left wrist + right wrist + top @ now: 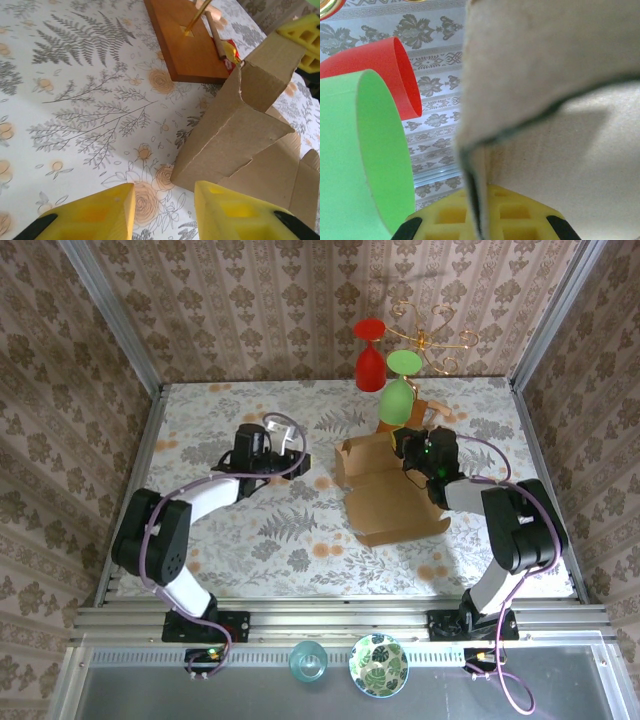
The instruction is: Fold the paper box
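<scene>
1. Right claw [408,447] is clamped shut on a raised flap of the plain brown cardboard mailer box [392,502], just in front of the flat brown wooden stand [185,45].
2. Left claw [165,200] stands narrowly parted, holding nothing, left of that stand.
3. The box lies partly folded on the floral table [250,540], close beside the stand's near edge.

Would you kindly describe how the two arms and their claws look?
The left arm and right arm both have black joint housings joined by white links, and a lilac cable runs along each to its base. The left claw and right claw have yellow fingers moulded with square recesses and black trim at the corners.
</scene>
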`<state>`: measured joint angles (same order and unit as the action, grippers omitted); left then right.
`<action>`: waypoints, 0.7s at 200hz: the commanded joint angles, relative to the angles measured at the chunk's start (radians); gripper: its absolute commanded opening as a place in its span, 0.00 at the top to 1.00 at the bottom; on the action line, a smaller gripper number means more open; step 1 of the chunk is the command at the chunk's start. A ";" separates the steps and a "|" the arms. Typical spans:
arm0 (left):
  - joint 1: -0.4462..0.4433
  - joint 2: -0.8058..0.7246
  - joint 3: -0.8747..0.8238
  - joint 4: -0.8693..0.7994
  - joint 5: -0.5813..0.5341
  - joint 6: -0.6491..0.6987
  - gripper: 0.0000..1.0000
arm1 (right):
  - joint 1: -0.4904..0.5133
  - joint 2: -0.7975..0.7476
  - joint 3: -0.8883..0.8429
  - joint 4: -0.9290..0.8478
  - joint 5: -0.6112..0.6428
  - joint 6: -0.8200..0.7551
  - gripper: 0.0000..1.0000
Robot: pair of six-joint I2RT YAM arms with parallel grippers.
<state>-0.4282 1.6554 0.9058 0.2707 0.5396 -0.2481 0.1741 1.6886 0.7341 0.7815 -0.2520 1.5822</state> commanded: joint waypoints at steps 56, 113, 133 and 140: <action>-0.113 0.134 0.076 0.057 0.097 0.188 0.63 | -0.003 0.039 0.001 0.020 -0.014 -0.002 1.00; -0.155 0.183 0.086 0.120 0.073 0.158 0.63 | -0.003 0.044 -0.053 0.148 0.000 0.009 1.00; -0.165 0.190 0.094 0.127 0.066 0.150 0.64 | -0.004 0.049 -0.094 0.226 -0.002 0.008 1.00; -0.167 0.190 0.098 0.128 0.064 0.151 0.64 | -0.004 0.048 -0.108 0.249 -0.005 0.008 1.00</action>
<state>-0.5835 1.8297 0.9741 0.3614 0.6052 -0.1005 0.1741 1.7172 0.6811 0.9329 -0.2550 1.5902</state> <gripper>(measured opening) 0.363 0.063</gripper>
